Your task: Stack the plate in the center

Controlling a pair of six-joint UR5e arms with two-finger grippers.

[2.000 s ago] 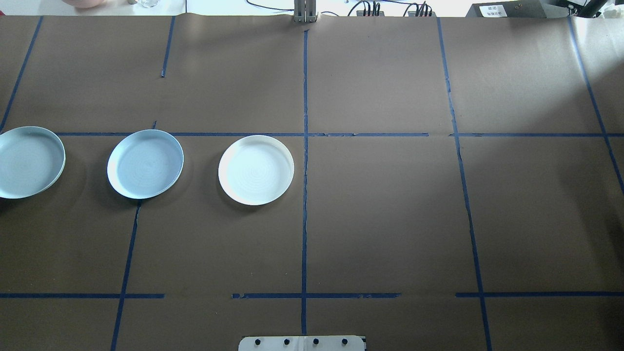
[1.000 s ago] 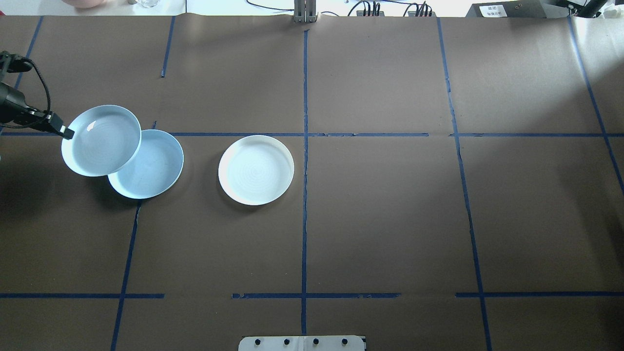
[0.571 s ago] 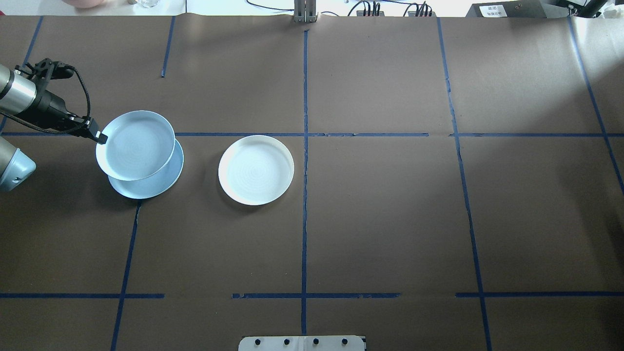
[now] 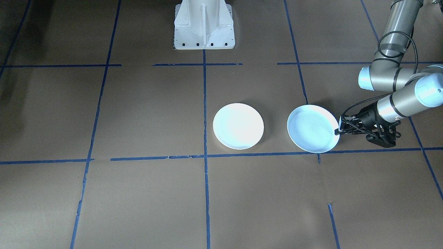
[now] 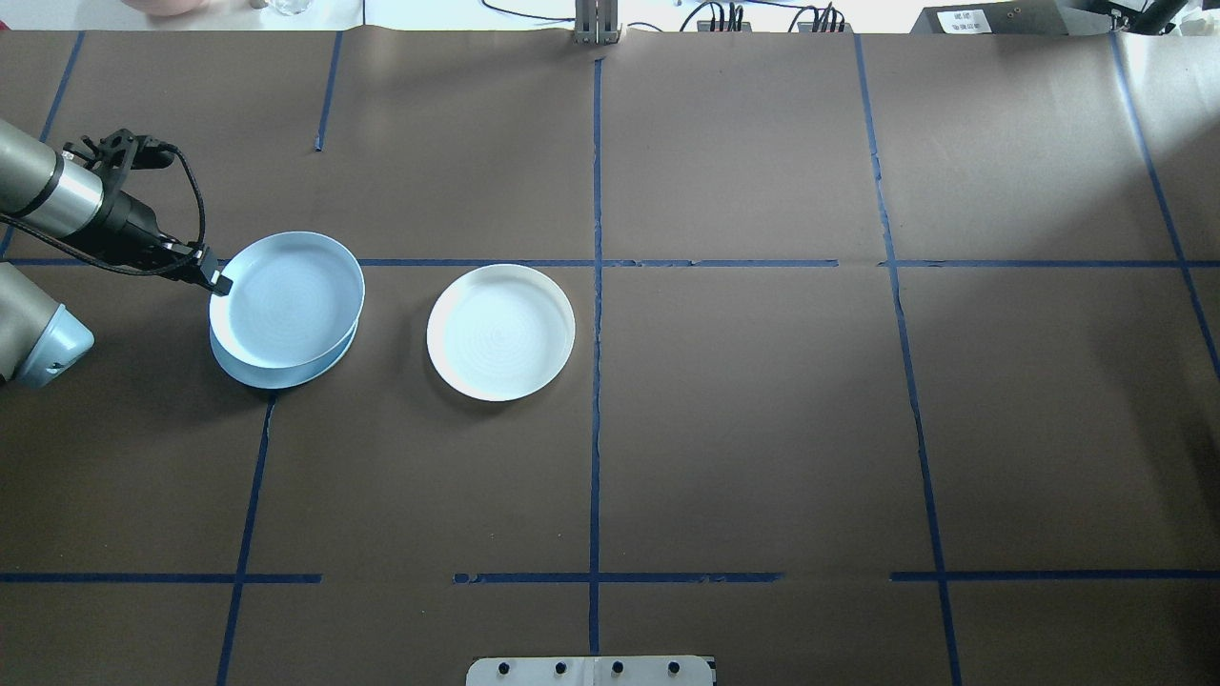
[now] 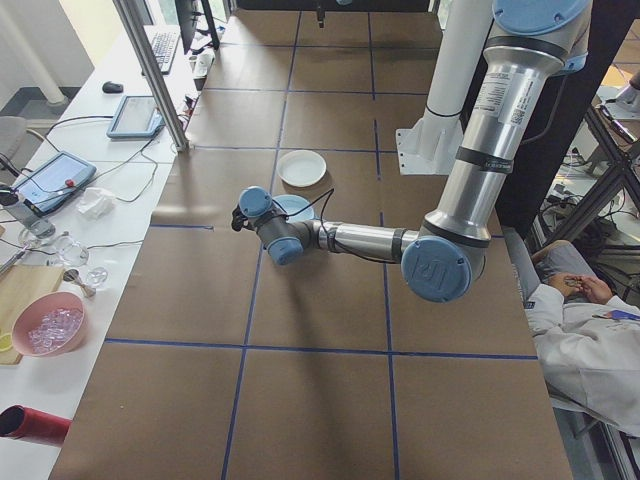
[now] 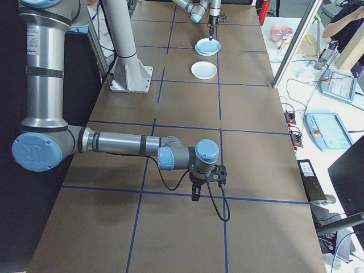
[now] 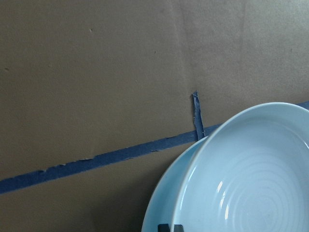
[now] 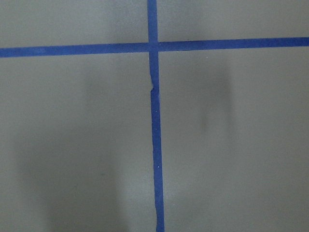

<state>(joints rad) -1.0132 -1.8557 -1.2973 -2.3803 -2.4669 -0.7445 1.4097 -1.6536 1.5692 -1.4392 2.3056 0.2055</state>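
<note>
My left gripper (image 5: 219, 283) is shut on the left rim of a pale-blue plate (image 5: 291, 297) with faint rings. It holds that plate low over the center plate (image 5: 276, 377), a matching pale-blue one, covering most of it; only the near edge of the center plate shows as a crescent. I cannot tell whether the two touch. In the front-facing view the held plate (image 4: 313, 128) hides the one below, with the left gripper (image 4: 338, 130) at its edge. My right gripper (image 7: 196, 192) shows only in the right side view, low over bare table; I cannot tell its state.
A bright white plate (image 5: 500, 332) lies to the right of the stack, near the middle tape line. The robot base (image 4: 204, 26) stands at the table's robot side. A side bench with tablets and a pink bowl (image 6: 48, 330) runs along the far edge. A seated person (image 6: 590, 340) is beside the table.
The left arm came in from the left carrying the outer pale-blue plate. It moved right and lowered until the plate hangs nearly centred over the middle pale-blue plate.
</note>
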